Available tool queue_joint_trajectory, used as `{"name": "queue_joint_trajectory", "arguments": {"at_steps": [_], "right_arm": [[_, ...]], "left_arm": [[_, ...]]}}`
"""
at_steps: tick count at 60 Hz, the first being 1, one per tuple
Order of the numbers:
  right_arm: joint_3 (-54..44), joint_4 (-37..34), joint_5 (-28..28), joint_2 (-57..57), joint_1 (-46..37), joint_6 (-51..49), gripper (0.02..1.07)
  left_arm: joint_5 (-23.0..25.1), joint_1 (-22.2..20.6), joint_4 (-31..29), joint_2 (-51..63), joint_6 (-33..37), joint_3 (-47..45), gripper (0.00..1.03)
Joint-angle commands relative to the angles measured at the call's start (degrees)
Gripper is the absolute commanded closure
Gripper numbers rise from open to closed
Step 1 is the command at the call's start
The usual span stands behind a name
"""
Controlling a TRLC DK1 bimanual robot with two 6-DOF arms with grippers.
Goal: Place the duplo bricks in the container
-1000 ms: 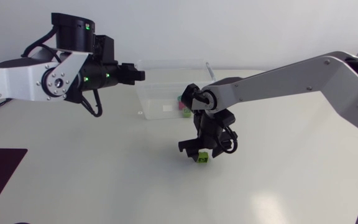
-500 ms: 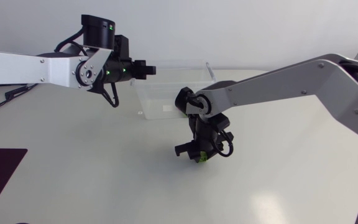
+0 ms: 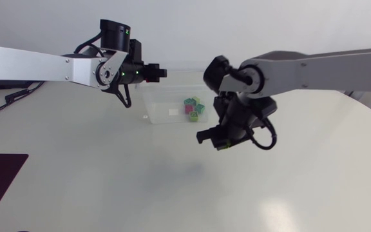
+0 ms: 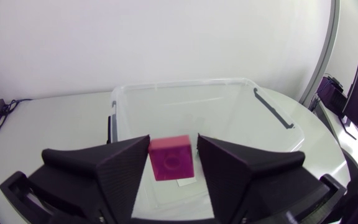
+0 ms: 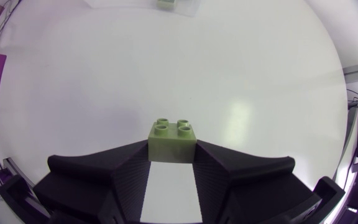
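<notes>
Only the wrist view shows left jaws clamping a magenta brick (image 4: 171,158).

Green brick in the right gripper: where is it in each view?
Head: green brick in the right gripper, beside the container.
Left wrist: not in it; the left gripper holds a pink brick.
Right wrist: between its own fingers, studs up.
Shared landmark: the container, ahead of the gripper in both wrist views.
</notes>
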Motion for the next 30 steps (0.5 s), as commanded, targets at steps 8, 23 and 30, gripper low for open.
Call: {"name": "queue_joint_trajectory", "arguments": {"at_steps": [8,23,30], "right_arm": [[5.61,-3.2,0.78,-5.34,-4.91,-3.63,0.71],[15.71,-4.25,0.26,-6.65,-8.87,-6.8,0.71],[18.35,-2.23,0.26,-5.42,-9.48,-7.94,0.71]], "left_arm": [[0.13,-0.12,-4.05,0.27,0.83,2.93,0.04],[0.04,0.59,-14.77,-6.23,0.92,3.11,0.04],[0.04,0.85,-19.34,-10.1,1.09,2.32,0.04]]}}
